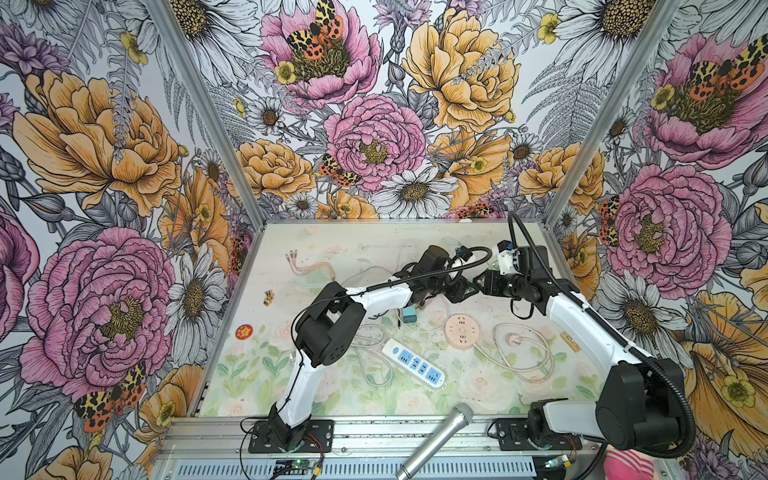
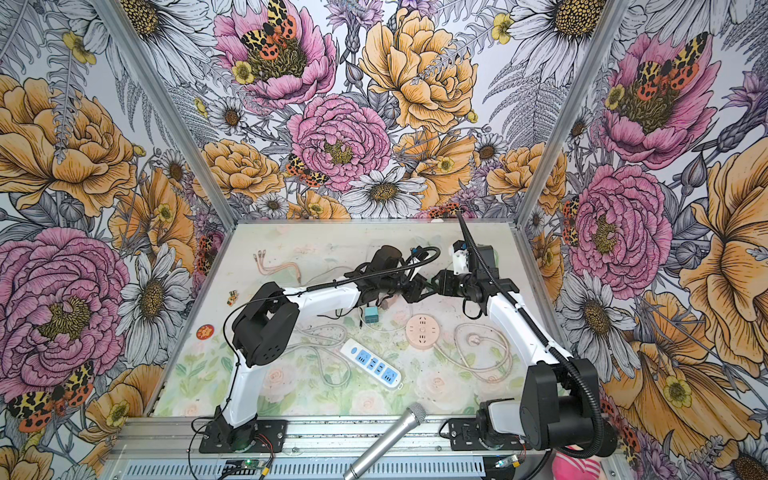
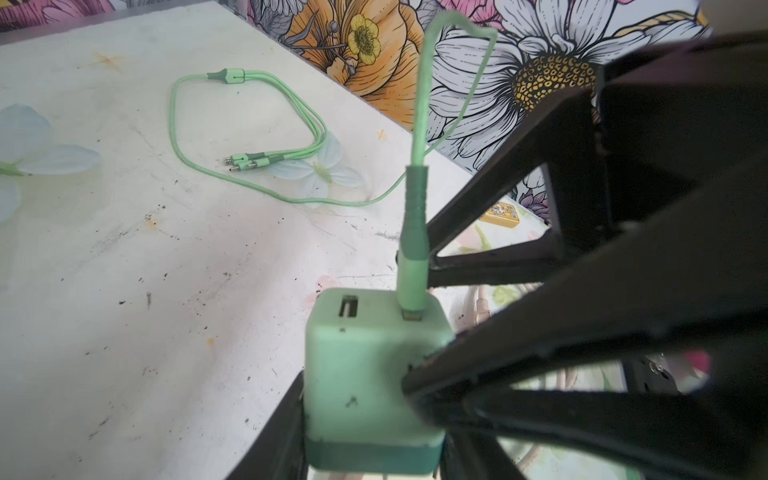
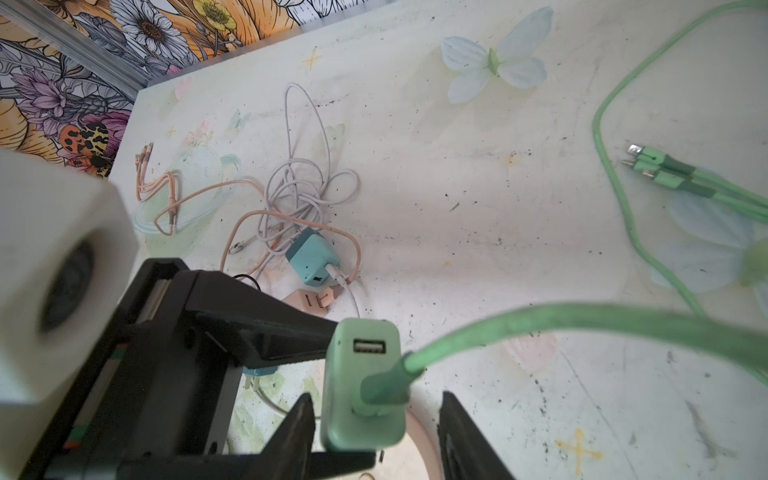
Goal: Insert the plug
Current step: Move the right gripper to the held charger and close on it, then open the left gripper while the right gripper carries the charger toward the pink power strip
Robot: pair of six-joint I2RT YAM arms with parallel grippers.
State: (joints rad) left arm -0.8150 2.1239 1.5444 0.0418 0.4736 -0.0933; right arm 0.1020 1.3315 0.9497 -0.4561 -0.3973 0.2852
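The plug (image 3: 365, 374) is a pale green charger cube with a darker green base, and a green cable's (image 3: 415, 232) USB end sits in one of its two ports. My left gripper (image 3: 370, 436) is shut on the cube's sides and holds it above the table. From the opposite side my right gripper (image 4: 374, 424) stands open around the same plug (image 4: 361, 399), with a clear gap to one finger. In both top views the two grippers meet tip to tip at mid-table, left gripper (image 1: 465, 291) and right gripper (image 1: 480, 286), hiding the plug.
A white power strip (image 1: 415, 362) with blue sockets and a round pink socket (image 1: 462, 330) lie nearer the front. A teal charger (image 4: 311, 259) with tangled white and pink cables lies below the left arm. The green cable's loose ends (image 3: 245, 160) rest toward the back. A microphone (image 1: 440, 440) leans at the front rail.
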